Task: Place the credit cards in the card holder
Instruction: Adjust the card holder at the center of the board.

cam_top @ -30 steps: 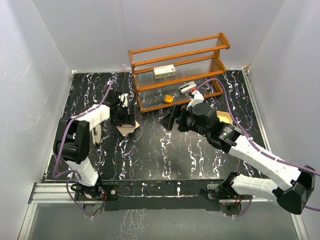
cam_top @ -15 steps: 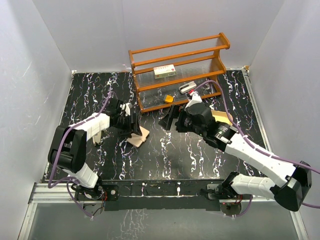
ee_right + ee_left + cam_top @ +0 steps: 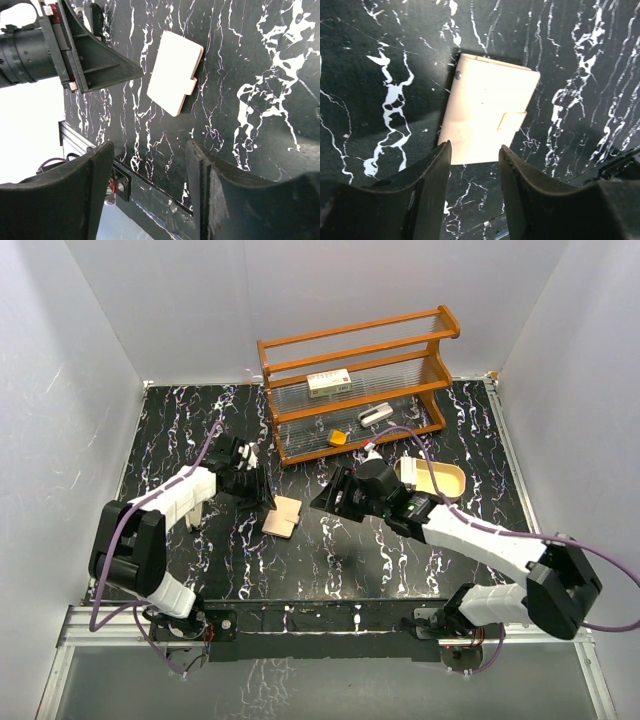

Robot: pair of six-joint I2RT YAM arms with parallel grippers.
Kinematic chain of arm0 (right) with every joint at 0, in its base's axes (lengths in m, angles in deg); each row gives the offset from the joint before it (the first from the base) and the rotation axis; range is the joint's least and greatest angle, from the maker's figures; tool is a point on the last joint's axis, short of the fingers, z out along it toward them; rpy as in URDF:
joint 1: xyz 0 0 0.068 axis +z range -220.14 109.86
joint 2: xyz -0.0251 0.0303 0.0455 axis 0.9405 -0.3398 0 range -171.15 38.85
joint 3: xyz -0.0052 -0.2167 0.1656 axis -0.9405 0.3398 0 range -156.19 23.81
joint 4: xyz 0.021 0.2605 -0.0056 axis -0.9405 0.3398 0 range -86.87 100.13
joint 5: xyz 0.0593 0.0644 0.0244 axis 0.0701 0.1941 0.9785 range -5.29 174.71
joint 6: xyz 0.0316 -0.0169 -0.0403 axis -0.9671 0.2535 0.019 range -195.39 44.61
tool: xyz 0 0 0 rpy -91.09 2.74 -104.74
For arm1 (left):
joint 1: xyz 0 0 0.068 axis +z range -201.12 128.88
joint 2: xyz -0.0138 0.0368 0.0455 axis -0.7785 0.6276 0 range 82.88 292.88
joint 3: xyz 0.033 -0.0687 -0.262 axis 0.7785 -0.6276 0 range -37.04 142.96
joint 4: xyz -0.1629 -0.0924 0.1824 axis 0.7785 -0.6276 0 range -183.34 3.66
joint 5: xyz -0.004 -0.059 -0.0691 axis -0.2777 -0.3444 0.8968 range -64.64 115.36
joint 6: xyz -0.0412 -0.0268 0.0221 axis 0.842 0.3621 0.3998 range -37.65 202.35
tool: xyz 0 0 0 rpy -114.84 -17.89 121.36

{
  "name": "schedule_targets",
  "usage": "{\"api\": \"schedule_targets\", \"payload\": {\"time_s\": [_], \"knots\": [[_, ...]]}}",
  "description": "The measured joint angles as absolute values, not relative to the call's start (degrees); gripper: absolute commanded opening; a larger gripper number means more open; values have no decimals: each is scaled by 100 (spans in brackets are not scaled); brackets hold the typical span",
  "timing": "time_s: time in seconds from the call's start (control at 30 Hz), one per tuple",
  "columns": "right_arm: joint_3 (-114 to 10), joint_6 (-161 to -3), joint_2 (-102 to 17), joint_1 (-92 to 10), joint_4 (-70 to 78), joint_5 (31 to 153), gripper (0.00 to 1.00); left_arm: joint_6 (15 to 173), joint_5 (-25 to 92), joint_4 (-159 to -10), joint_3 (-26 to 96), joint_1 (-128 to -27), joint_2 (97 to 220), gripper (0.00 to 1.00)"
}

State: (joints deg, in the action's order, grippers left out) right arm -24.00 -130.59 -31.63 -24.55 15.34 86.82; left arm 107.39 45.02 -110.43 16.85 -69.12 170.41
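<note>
**Both grippers open, wallet shut between them**

The left gripper (image 3: 475, 150) has its jaws spread and holds nothing. The near edge of the tan card holder (image 3: 487, 117) shows in the gap just past its fingertips. The card holder lies flat with its flap closed on the black marbled tabletop (image 3: 330, 570). The right gripper (image 3: 150, 145) is also wide apart and empty, and faces the card holder from the other side. Beyond it lie an oval tray (image 3: 447, 483) and a wooden rack (image 3: 360, 330), which holds a white box with red print (image 3: 329, 383). White walls (image 3: 200, 300) surround the table.
</note>
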Motion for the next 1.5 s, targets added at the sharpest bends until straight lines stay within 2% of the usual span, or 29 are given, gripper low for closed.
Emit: {"api": "schedule_targets", "payload": {"time_s": [0.23, 0.47, 0.63, 0.97, 1.3, 1.5], "knots": [[-2341, -13383, -4280, -2438, 705, 9010, 51, 10728, 4338, -11061, 1665, -6882, 17430, 32], [-2665, -13426, -5541, -2283, 233, 9224, 58, 10680, 4351, -11050, 1457, -6869, 17539, 24], [-2671, -13555, -5919, -2184, -127, 9259, 61, 10684, 4464, -10971, 1274, -6869, 17543, 18], [-2890, -13619, -6583, -2176, -809, 9430, 65, 10732, 4934, -10676, 1029, -6836, 17543, 16], [-2660, -13557, -6614, -2176, -1371, 9790, 41, 10920, 5485, -10337, 788, -6775, 17545, 15], [-2208, -13547, -5838, -2160, -1338, 9895, 11, 11231, 6027, -10101, 605, -6823, 17495, 17]]}}
